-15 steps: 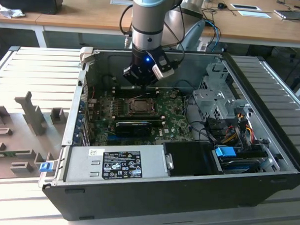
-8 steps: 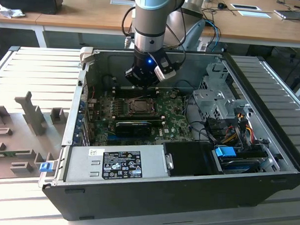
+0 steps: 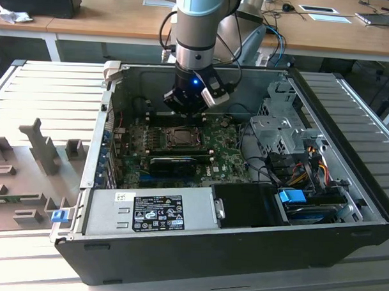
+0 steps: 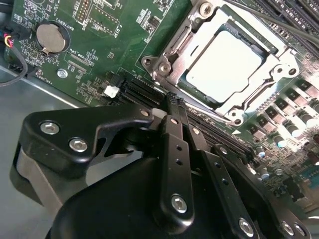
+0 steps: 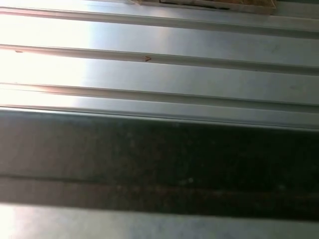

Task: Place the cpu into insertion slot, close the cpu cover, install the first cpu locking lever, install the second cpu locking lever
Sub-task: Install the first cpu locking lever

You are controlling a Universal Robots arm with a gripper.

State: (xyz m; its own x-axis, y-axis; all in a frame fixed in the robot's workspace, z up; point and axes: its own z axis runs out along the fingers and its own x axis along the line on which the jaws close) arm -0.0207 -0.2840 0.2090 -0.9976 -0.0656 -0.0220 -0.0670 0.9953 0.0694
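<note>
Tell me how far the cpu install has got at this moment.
Done: the cpu sits in the insertion slot, and the cpu cover lies flat around it. In hand: nothing; the end effector is shut and empty beside the socket. Whether the locking levers are latched, I cannot tell.

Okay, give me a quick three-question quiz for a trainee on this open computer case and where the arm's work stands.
1. True or false: the pale silver-grey square cpu lies inside the dark, silver-framed insertion slot on the green motherboard.
2. Multiple choice: the black gripper is close beside the socket in the second wrist view. What do its jaws hold? A) the chip B) nothing C) a cable
3. One word: is the thin silver windowed cpu cover raised or down over the chip?

Key: 1 true; 2 B, the jaws are closed together with nothing between them; 3 down.
</note>
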